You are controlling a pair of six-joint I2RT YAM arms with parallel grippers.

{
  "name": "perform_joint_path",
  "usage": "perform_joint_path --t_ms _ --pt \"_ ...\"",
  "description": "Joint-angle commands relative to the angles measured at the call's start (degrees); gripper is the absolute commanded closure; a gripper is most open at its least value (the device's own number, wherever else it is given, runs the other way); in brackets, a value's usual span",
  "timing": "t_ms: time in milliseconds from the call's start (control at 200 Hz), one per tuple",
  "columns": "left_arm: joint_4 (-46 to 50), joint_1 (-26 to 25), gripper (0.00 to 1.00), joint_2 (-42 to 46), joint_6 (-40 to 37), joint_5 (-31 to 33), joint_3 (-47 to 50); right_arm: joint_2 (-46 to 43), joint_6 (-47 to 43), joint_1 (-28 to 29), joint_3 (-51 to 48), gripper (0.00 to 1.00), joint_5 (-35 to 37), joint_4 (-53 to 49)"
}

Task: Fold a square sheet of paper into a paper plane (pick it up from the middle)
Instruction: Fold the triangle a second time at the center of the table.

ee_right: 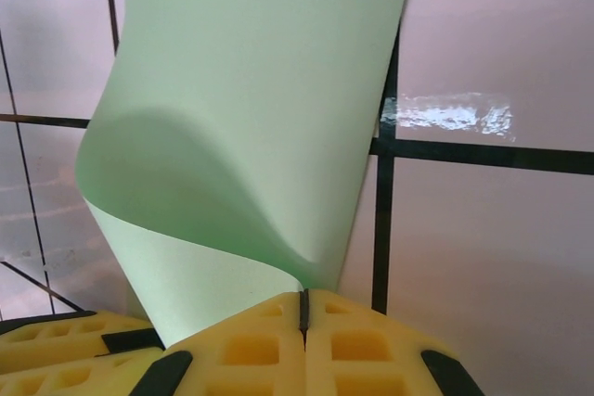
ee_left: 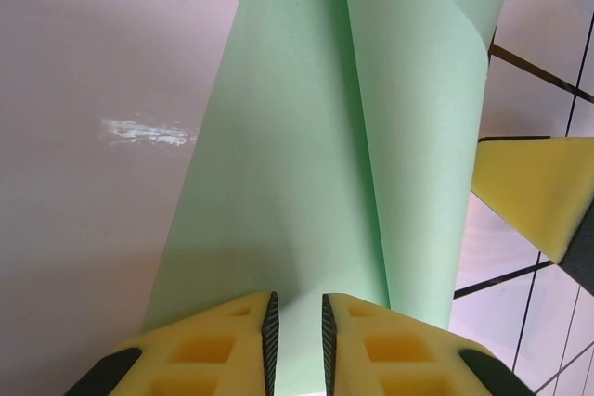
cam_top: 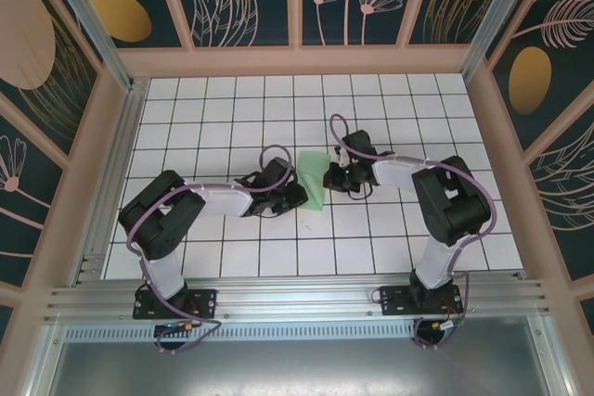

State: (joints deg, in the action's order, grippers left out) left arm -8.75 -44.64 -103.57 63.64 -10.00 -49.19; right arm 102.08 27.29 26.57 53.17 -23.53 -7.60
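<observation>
Folding looks barely begun: the square sheet of paper (cam_top: 314, 183) curls over itself on the tabletop (cam_top: 232, 257). Our right tool (ee_right: 303, 308) clenches its edge; whether our left tool (ee_left: 296, 322) grips it, we cannot tell.

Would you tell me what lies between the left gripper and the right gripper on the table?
The thin light green square sheet of paper, partly curled up, lies between the left gripper and the right gripper, as the top external view shows.
</observation>
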Motion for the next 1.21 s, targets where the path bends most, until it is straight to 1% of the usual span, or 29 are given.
perform_joint_path --t_ms 0,365,651,971,1201 --pt "1.2 -0.2 0.77 -1.0 -1.2 0.1 -1.2 1.3 -0.8 -0.2 1.3 0.96 0.9 -1.2" --pt "1.5 -0.3 0.78 -1.3 -1.7 -0.2 -1.3 2.3 -1.4 -0.2 2.1 0.96 1.0 -1.5" --pt "2.2 -0.3 0.80 -1.4 -2.1 -0.1 -1.3 2.1 -2.0 -0.4 2.6 0.96 0.5 -0.9" --pt "3.0 -0.2 0.81 -1.7 -2.4 0.0 -1.6 2.5 -2.9 -0.7 3.0 0.96 0.2 -0.6" --pt "3.0 -0.3 0.82 -1.7 -2.5 0.0 -1.8 3.1 -3.3 -0.8 3.1 0.95 -1.4 0.2"
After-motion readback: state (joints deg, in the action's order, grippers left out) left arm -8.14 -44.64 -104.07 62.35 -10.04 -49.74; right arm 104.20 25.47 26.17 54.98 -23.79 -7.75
